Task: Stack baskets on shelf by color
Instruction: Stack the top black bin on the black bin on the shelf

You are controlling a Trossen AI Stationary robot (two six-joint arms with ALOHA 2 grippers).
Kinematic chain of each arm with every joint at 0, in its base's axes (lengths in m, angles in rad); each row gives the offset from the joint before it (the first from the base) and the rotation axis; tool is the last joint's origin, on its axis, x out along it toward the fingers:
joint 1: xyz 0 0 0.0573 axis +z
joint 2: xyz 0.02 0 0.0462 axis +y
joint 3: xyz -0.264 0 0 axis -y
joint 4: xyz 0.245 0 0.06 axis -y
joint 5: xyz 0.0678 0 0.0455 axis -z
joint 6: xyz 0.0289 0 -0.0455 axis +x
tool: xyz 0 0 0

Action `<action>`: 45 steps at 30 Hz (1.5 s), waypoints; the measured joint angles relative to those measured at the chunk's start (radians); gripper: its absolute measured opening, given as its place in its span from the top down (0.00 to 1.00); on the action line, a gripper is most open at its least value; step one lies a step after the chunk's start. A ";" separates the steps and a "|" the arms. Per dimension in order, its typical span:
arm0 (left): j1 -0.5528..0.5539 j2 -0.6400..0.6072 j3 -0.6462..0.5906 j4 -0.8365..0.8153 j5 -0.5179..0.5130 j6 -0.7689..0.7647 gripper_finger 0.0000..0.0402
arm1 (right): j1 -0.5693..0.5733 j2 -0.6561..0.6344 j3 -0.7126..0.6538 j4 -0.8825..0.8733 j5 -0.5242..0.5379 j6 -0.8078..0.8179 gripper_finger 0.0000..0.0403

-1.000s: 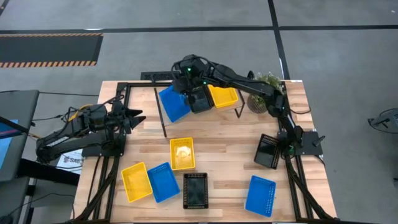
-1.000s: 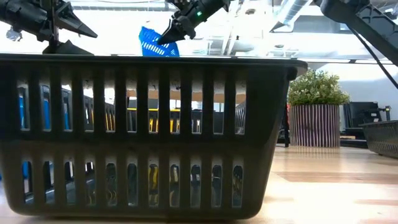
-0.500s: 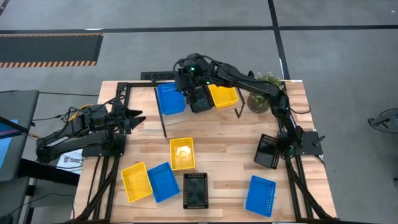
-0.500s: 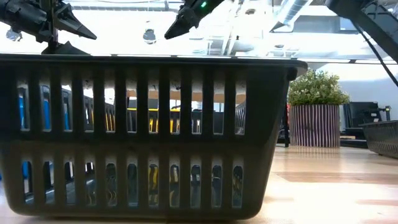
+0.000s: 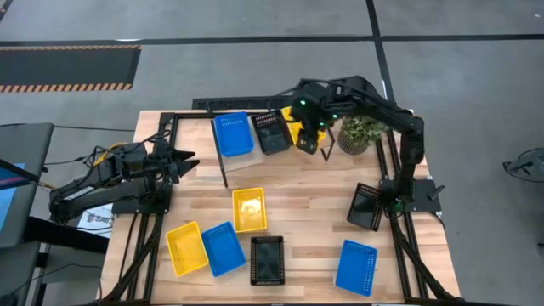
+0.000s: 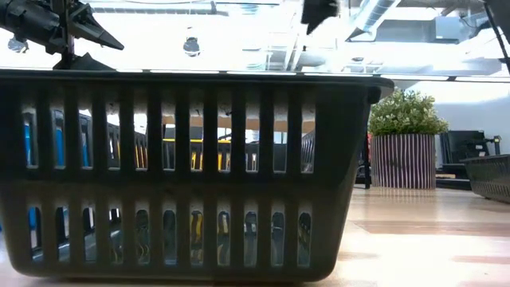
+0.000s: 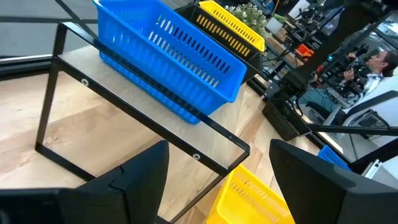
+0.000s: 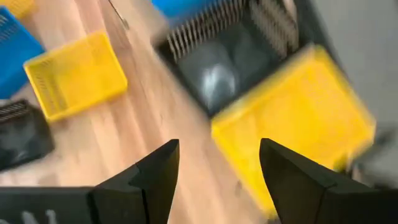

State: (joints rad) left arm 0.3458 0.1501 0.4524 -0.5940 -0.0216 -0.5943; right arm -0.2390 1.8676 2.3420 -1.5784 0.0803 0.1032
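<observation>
**Three colours started on the shelf, six baskets left**

At upper centre of the high view, the clear shelf (image 5: 223, 155) carries a blue mesh plastic basket (image 5: 232, 134), a black one (image 5: 273, 132) and a yellow one (image 5: 295, 127) side by side, apparently one base per colour. The right gripper (image 5: 309, 139) hovers over the yellow basket, fingers spread, empty. The left gripper (image 5: 189, 161) waits at left, open, holding nothing. Six baskets lie along the table's lower half and right side.
</observation>
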 joint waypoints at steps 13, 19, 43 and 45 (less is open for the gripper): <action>0.000 0.000 0.000 0.001 0.000 -0.018 0.34 | 0.280 -0.327 -0.603 0.015 0.129 0.391 0.40; 0.000 0.000 0.000 0.001 0.000 -0.017 0.34 | 0.460 -0.493 -0.995 0.071 0.126 0.757 0.40; 0.000 0.000 0.000 0.000 -0.013 -0.020 0.34 | 0.818 -0.453 -1.526 0.564 -0.060 1.116 0.40; 0.000 0.000 0.000 0.000 -0.013 -0.020 0.34 | 0.826 -0.453 -1.548 0.580 -0.065 1.132 0.40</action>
State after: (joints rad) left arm 0.3454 0.1501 0.4526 -0.5941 -0.0345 -0.6140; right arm 0.5871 1.4151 0.7945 -0.9980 0.0149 1.2355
